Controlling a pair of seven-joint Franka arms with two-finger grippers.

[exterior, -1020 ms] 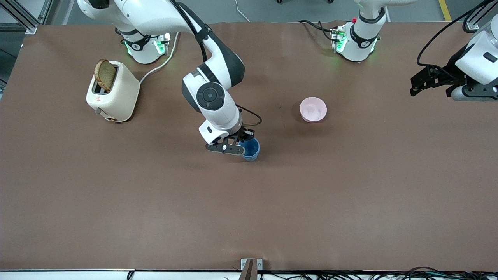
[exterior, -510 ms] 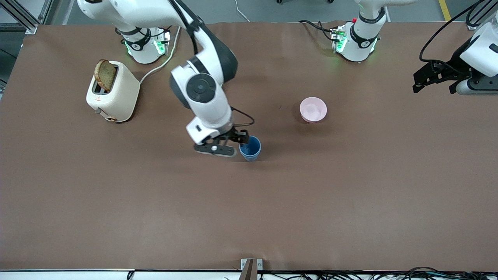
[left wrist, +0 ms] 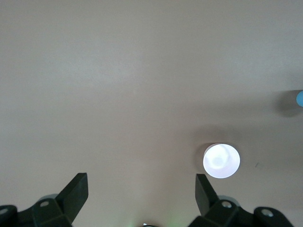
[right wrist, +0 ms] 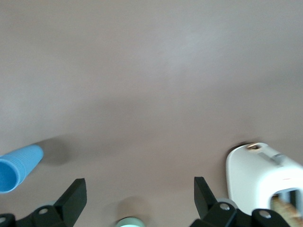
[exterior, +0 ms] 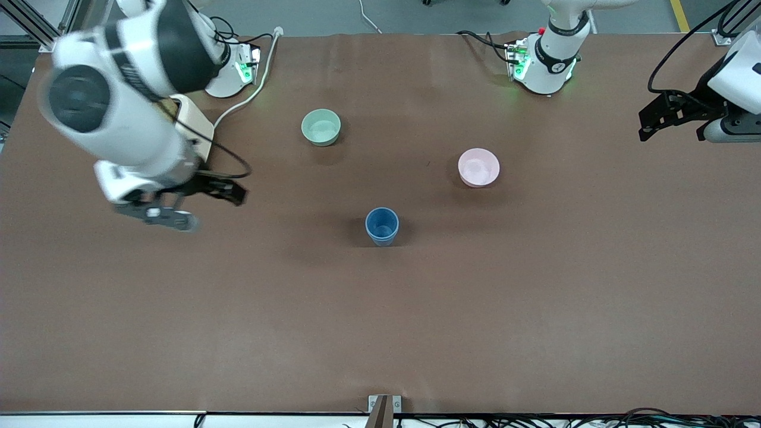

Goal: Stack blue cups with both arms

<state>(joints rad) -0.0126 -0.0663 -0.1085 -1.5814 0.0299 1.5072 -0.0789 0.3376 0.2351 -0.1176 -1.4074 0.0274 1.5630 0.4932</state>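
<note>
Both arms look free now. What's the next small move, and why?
Probably just park the right gripper, which hangs open and empty near the toaster. Only one blue cup shape stands on the table, nearer the front camera than the pink bowl, apparently already nested. The left gripper waits open.

I am seeing the brown desk (exterior: 416, 321) carrying stacked blue cups (exterior: 381, 226), a pink bowl (exterior: 478, 167), a green bowl (exterior: 321, 127) and a toaster (exterior: 199, 128).

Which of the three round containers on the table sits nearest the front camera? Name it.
The blue cup. It stands lower in the front view than the pink bowl and the mint-green bowl, and it is narrower than both.
</note>
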